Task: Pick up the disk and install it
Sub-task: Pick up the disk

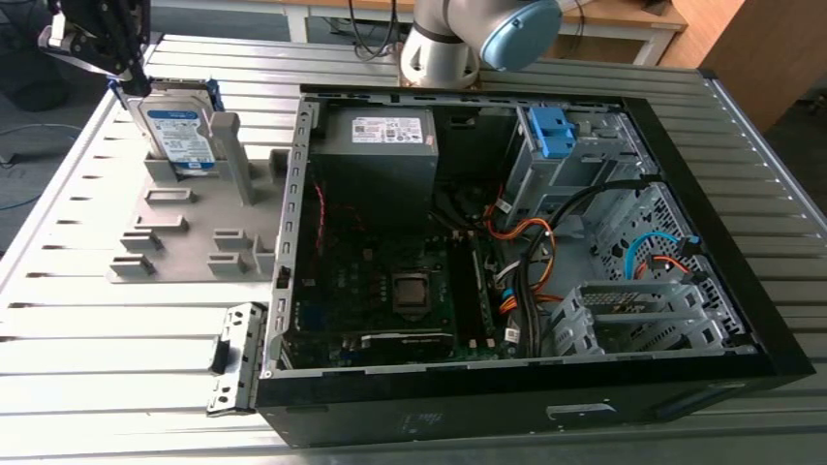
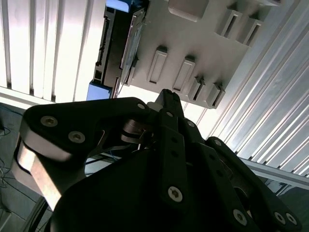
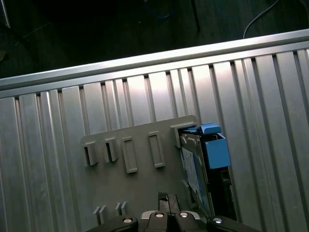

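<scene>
While the exterior view cuts the gripper (image 1: pixel 123 70) off at its top edge, we see its dark lower end hanging near the corner of the ribbed metal counter (image 1: pixel 116 339) at the exterior view's upper left, just above the disk (image 1: pixel 181 131). The disk stands on edge in a grey slotted holder (image 1: pixel 194 242), with its white-and-blue label facing us and its blue frame showing along the top. To the exterior view's right lies an open computer case (image 1: pixel 517 407) with a grey box (image 1: pixel 375 160) and a bare blue bracket (image 1: pixel 549 131) inside. Cables hide part of the case floor. The arm's base (image 1: pixel 472 39) rises behind the case, cut off above.

In the second wrist view the gripper's (image 2: pixel 166 96) black linkage blocks the nearer half. Past it we see the holder (image 2: pixel 193 43) and the disk (image 2: pixel 116 48) edge-on, its far end cut off. The gripper seems to be clear of the disk, with counter (image 2: pixel 48 43) showing between them.

In the first wrist view the gripper (image 3: pixel 168 203) is cut off at the picture's edge. The disk (image 3: pixel 212 159) sits in the holder's (image 3: pixel 140 164) end slot, partly hidden by the gripper's body.

The jaws are shut; the disk rests in the holder, not in their grip.
</scene>
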Available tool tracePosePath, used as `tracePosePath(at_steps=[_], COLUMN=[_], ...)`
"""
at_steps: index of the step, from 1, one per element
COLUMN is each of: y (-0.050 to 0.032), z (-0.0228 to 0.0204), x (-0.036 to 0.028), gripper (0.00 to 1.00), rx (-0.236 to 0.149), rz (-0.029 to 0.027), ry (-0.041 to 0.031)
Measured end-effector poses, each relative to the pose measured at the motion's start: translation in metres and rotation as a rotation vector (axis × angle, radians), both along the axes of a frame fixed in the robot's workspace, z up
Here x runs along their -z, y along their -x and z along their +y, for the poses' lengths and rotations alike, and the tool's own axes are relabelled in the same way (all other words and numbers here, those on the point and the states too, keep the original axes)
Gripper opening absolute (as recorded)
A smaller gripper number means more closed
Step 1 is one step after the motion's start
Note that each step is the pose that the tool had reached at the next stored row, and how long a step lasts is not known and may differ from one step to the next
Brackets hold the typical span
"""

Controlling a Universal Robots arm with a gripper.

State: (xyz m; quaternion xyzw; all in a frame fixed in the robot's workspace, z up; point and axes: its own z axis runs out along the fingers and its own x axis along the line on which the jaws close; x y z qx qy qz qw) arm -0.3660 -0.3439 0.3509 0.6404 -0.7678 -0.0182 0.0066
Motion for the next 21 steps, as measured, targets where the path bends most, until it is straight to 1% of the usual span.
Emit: tracePosePath(at_steps=[7, 13, 21], y=[0.0000, 0.0000, 0.0000], z=[0.0000, 0.0000, 0.0000], x=[0.0000, 0.0000, 0.0000], gripper=[0.11, 0.11, 0.11], rx=[-0.015, -0.038, -0.085], rz=[0.0000, 0.0000, 0.0000], ry=[0.0000, 0.0001, 0.0011])
